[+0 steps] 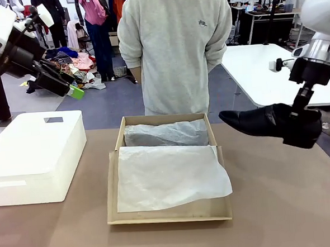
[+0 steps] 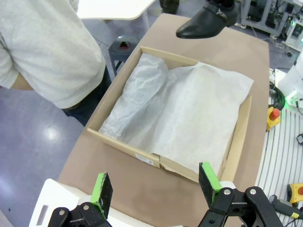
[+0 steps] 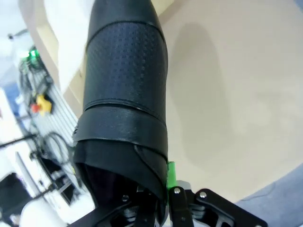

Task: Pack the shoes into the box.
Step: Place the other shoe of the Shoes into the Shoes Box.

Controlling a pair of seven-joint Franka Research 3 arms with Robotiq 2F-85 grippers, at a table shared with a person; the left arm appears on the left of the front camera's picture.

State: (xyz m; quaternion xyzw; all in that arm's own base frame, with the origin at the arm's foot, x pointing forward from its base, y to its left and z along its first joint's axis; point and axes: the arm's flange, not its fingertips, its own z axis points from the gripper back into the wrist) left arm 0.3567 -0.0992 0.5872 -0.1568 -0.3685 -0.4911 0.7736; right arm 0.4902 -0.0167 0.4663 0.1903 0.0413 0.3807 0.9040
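Right gripper (image 1: 300,115) clamps the shoe (image 1: 254,121), fingers mostly hidden; left gripper (image 2: 155,185) gapes empty

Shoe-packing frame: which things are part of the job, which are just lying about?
Job: black shoe, gripped by the right hand; brown cardboard box; white tissue paper lining it.
Lying about: white box beside it; heap of clothes farther off.
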